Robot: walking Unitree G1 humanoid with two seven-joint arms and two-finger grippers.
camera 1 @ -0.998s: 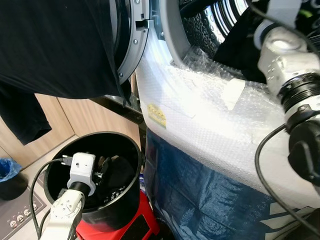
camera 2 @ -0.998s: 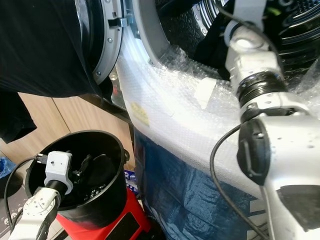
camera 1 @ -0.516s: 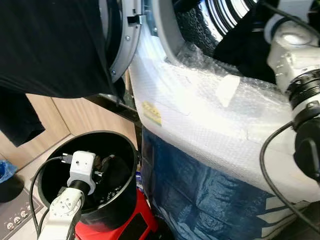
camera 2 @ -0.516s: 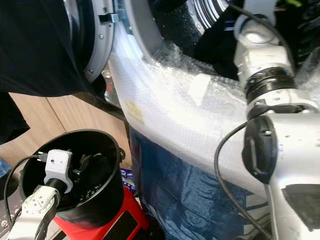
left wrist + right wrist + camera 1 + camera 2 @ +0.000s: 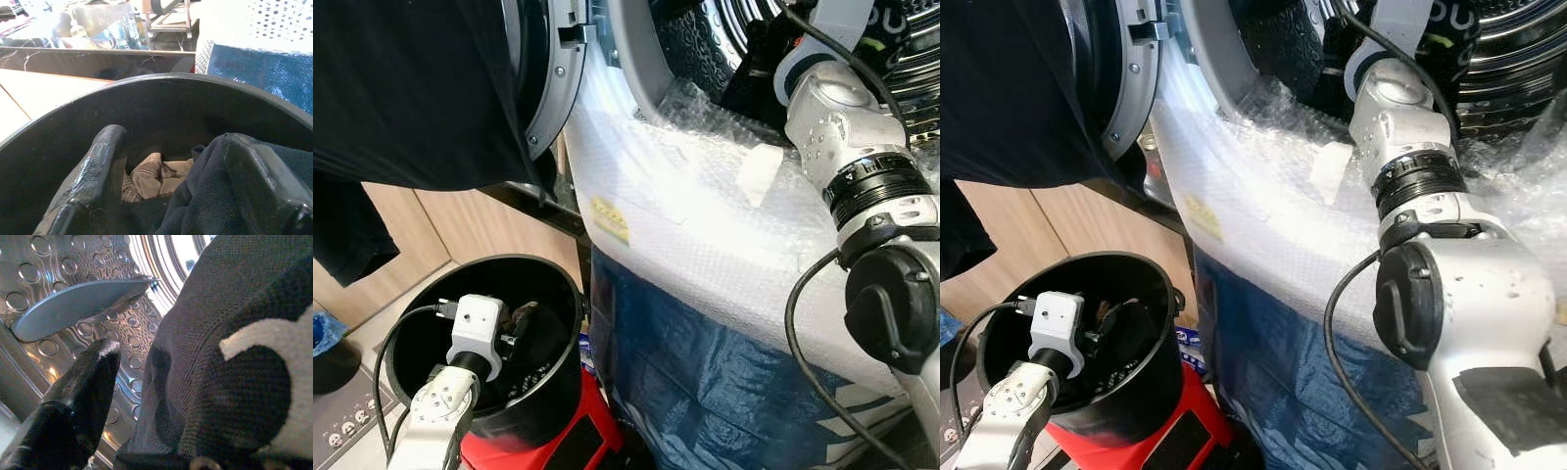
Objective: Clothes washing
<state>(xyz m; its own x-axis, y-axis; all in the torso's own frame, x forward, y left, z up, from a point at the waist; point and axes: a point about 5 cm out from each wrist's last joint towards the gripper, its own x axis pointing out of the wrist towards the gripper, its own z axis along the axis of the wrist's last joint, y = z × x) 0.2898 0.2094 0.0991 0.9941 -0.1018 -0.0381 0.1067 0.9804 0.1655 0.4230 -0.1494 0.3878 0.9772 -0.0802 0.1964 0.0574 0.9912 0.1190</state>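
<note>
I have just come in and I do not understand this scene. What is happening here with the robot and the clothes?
The robot is loading laundry. Its right arm reaches into the shiny perforated steel drum of the washing machine, and the right tool has a dark knitted garment draped against it. The left tool is down inside the round black plastic bucket, where dark navy cloth lies over one finger and a beige checked piece lies at the bottom. Bubble wrap covers the machine's front below the opening.

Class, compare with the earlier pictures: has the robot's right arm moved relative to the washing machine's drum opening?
Yes. The right arm has shifted to the left in the drum opening, judged against the bubble-wrapped rim of the machine.
</note>
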